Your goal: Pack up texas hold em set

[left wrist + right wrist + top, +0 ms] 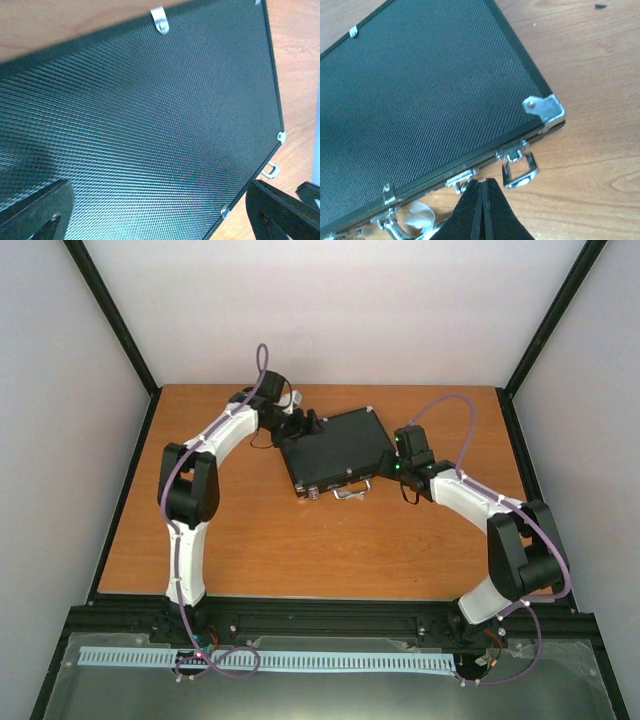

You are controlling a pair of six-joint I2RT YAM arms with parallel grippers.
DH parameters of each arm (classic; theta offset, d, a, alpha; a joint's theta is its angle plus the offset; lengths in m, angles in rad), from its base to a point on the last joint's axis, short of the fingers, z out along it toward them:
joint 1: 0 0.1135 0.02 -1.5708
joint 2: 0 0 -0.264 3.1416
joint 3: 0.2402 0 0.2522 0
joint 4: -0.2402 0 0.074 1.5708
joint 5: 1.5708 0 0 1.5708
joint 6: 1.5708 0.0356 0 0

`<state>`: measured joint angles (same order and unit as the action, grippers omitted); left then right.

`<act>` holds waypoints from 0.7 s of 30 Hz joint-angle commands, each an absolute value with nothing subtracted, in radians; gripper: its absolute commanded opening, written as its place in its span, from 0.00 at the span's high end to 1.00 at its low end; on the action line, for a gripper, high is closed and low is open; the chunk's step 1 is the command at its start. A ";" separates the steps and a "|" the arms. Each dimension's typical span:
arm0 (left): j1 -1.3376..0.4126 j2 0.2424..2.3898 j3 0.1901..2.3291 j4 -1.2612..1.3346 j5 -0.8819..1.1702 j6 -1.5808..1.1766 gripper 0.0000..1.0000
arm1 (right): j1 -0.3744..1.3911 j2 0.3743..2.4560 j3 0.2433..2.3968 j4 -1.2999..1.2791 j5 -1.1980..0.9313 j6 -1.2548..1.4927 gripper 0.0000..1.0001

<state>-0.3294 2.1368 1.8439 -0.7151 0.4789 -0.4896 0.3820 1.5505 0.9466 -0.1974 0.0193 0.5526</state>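
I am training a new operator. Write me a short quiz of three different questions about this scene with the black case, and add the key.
1. True or false: the black case lies with its lid raised.
2. The right gripper at the latch side of the case is: A open, B shut, C out of view.
3. On what does the case rest?
Key: 1 false; 2 B; 3 the wooden table.

Overhead camera looks down from behind; both wrist cameras look closely, probably steeply, onto the case (335, 447)
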 commanded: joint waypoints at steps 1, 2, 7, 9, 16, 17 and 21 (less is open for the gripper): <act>-0.377 2.192 1.904 -0.716 0.550 -0.521 0.04 | 0.349 1.592 0.985 -0.194 0.021 0.544 0.97; -0.385 2.197 1.897 -0.715 0.550 -0.520 0.04 | 0.343 1.600 0.985 -0.191 0.014 0.546 0.97; -0.399 2.210 1.818 -0.695 0.543 -0.515 0.04 | 0.325 1.650 1.004 -0.197 0.001 0.537 0.97; -0.399 2.212 1.792 -0.699 0.531 -0.504 0.05 | 0.319 1.673 1.013 -0.199 -0.002 0.537 0.97; -0.397 2.201 1.680 -0.676 0.517 -0.489 0.04 | 0.310 1.762 1.034 -0.178 -0.025 0.531 0.97; -0.398 2.202 1.666 -0.670 0.518 -0.490 0.04 | 0.309 1.775 1.033 -0.178 -0.023 0.530 0.97; -0.397 2.197 1.626 -0.661 0.518 -0.486 0.05 | 0.308 1.820 1.009 -0.170 -0.012 0.539 0.97</act>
